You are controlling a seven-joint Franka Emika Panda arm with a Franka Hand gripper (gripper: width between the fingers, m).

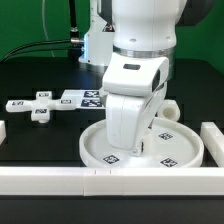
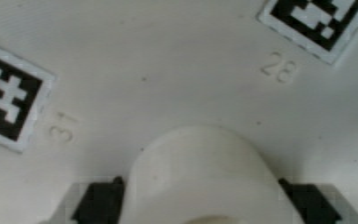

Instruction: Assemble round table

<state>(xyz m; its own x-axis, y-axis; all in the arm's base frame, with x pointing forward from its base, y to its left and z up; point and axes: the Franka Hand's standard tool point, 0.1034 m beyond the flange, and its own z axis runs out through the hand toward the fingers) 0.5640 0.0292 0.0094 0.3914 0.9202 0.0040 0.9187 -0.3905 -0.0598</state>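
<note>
The arm is leaning down over the disc (image 1: pixel 96 150), which is lying flat on the black table (image 1: pixel 40 140) toward the exterior view's right, close behind the front rail (image 1: pixel 60 181). The gripper (image 1: pixel 128 146) is hanging low above the disc's middle, and its white body is hiding the fingertips from where I am standing.

The wrist view is showing more. The gripper (image 2: pixel 202 202) is pinching the post (image 2: pixel 202 170): a dark finger (image 2: pixel 101 200) is sitting on one side of the post, the other finger is on the opposite side, and both are pressing against it. The white post is upright over the disc's middle. I cannot tell whether the post is touching the disc or hanging just above it. Two tags are showing on the disc there, one (image 2: pixel 5 95) to one side and another (image 2: pixel 329 22) at a corner of the picture, with faint raised numbers beside them.

Off toward the exterior view's left, the cross piece (image 1: pixel 38 106) is lying on the table, well apart from the disc. The marker board (image 1: pixel 84 98) is lying just beside it. Another rail (image 1: pixel 212 140) is running along the exterior view's right, next to the disc.
</note>
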